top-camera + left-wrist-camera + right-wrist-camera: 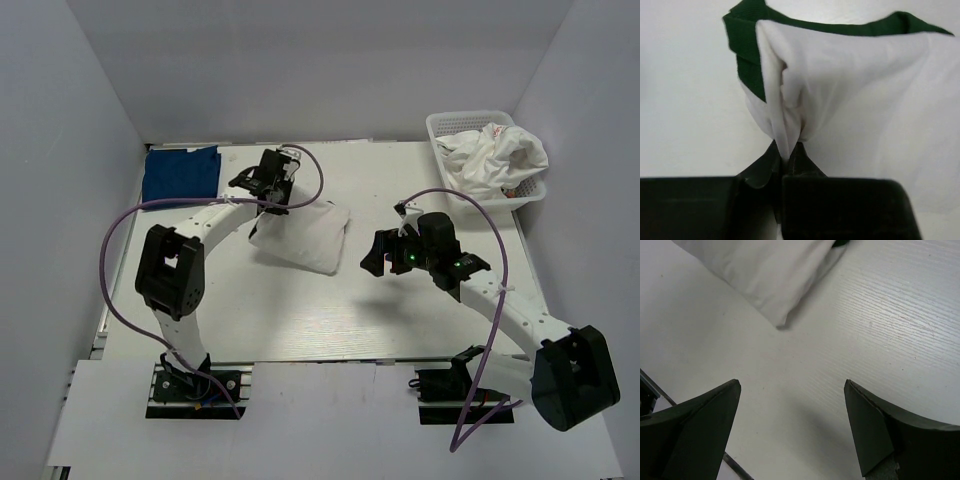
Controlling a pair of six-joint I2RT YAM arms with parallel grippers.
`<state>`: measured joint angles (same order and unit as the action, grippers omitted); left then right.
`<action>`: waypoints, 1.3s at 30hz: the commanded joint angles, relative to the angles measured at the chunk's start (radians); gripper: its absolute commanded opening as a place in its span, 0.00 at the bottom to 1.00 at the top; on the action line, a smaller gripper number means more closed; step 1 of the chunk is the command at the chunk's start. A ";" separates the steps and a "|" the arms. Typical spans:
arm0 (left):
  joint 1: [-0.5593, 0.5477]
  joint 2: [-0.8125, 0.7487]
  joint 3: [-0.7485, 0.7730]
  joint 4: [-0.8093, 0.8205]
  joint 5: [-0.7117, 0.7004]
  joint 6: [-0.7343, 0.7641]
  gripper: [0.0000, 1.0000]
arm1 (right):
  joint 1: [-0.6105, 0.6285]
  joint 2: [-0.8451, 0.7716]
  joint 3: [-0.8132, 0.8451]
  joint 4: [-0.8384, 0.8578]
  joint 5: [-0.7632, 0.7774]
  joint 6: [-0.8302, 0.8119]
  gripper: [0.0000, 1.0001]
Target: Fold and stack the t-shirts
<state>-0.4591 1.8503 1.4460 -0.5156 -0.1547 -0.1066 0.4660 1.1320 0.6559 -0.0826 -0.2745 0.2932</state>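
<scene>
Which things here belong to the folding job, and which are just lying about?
Job:
- green-trimmed shirt, pinched by left gripper
- blue shirt, far left corner
- white shirts, heaped in the basket
- right gripper, open over bare table

Lying about:
- basket
- table

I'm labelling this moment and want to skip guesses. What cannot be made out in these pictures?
- Top view: how many shirts lie in the basket; the white heap is crumpled together.
- Top view: the left claw's pinch on the white shirt; its own wrist covers it.
- Right wrist view: most of that shirt, cut off by the top edge above the open right claw.
- Blue shirt: its folds, too small.
</scene>
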 commanded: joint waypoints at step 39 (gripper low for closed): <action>0.441 0.150 0.603 0.192 -0.126 0.654 0.00 | 0.000 0.080 0.005 0.057 0.067 -0.034 0.90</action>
<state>-0.0223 2.1056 1.9709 -0.3515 -0.3321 0.5587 0.4660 1.2030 0.6556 -0.0650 -0.2165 0.2783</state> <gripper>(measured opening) 0.137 0.897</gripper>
